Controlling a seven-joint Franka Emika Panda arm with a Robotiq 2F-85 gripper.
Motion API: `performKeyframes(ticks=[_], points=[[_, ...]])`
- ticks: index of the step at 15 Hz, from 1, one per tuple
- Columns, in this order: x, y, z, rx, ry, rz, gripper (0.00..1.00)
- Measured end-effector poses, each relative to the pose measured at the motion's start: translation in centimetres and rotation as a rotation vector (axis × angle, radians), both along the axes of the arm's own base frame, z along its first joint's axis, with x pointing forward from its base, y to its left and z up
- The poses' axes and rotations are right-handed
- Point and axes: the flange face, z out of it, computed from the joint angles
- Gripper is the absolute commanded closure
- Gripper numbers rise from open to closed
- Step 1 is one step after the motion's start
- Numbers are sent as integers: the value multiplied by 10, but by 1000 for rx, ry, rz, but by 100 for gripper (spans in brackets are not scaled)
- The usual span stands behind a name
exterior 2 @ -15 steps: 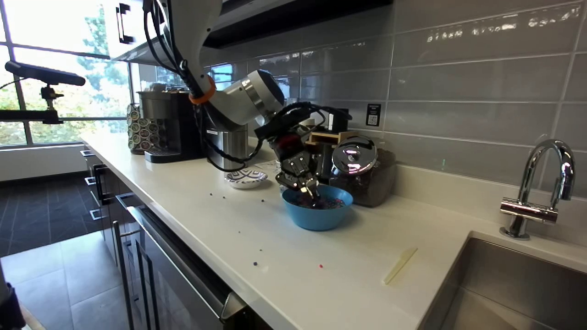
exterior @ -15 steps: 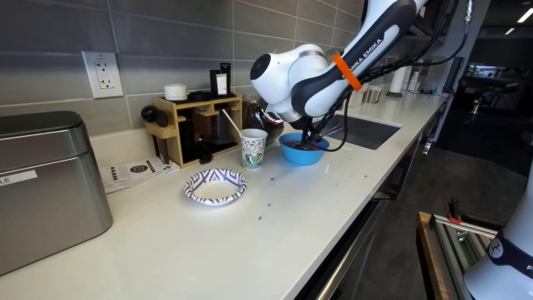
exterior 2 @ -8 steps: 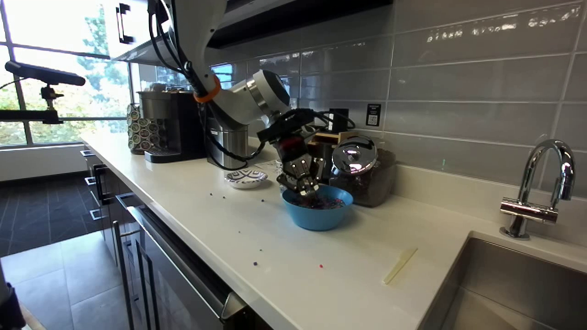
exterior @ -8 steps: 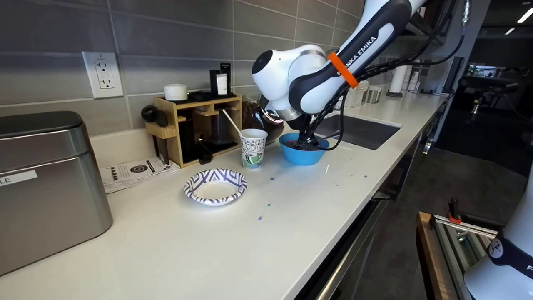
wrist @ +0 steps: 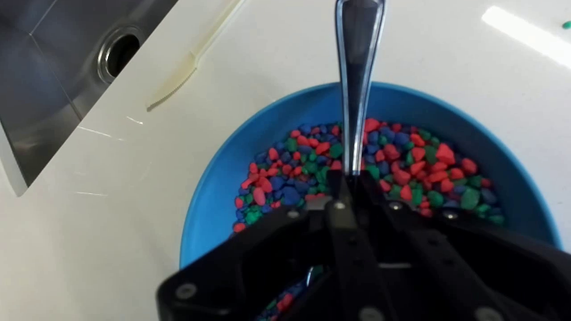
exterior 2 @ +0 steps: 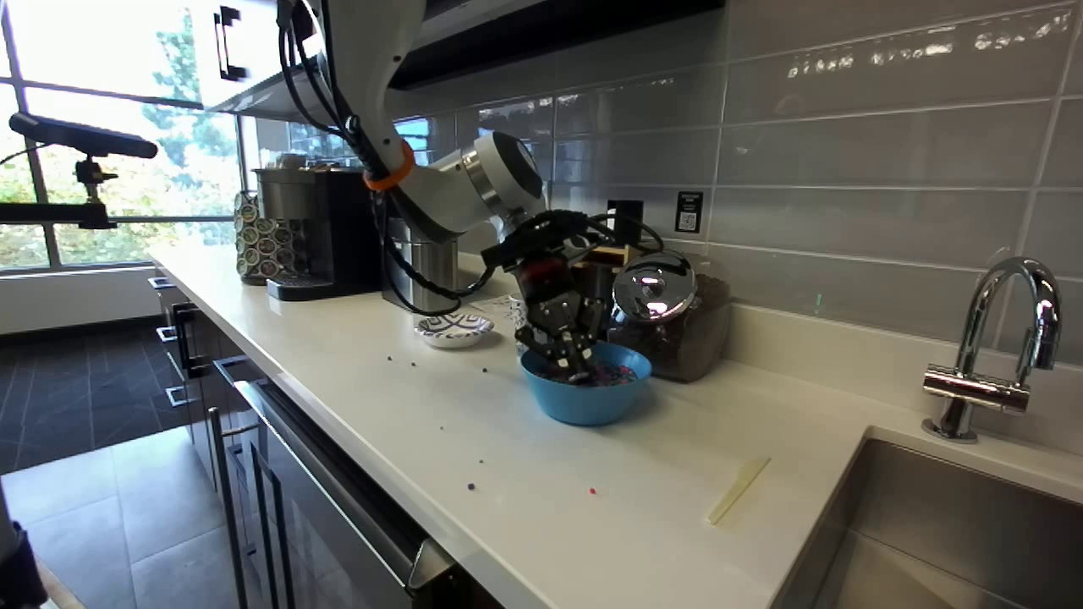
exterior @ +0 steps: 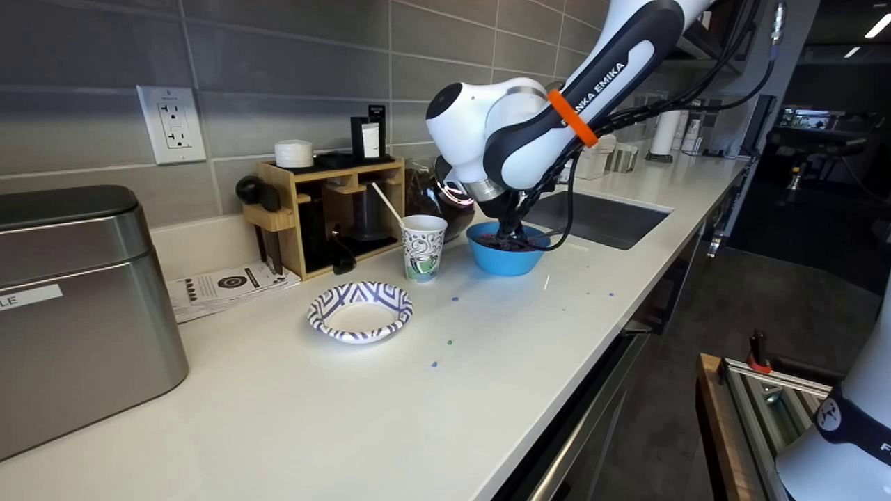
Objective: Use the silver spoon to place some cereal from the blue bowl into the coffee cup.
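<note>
I have the claw (wrist: 351,177) clamped on the spoon (wrist: 359,67), low in the bowl (wrist: 203,223) of coloured bits (wrist: 424,167), toward the back edge of the counter (exterior: 334,410). I judge I am setting the spoon down there, about to let go; the cup (exterior: 423,252) is near that same edge. The cup's inside is hidden.

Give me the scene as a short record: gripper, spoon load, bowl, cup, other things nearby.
Gripper: closed on the silver spoon, low over the blue bowl
Spoon load: cannot tell, scooping end mostly hidden behind the gripper
Bowl contents: red, green and blue pieces
Coffee cup: upright beside the bowl
Nearby: patterned dish; pale knife by the sink
</note>
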Motion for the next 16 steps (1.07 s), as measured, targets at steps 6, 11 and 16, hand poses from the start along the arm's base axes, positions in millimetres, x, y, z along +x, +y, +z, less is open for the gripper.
performKeyframes(ticks=[6,11,16], points=[[3,-5,-5,31,-25,-3,30],[9,-12,6,72,-62,-45,0],[19,-17,47,157,-162,-130,0]])
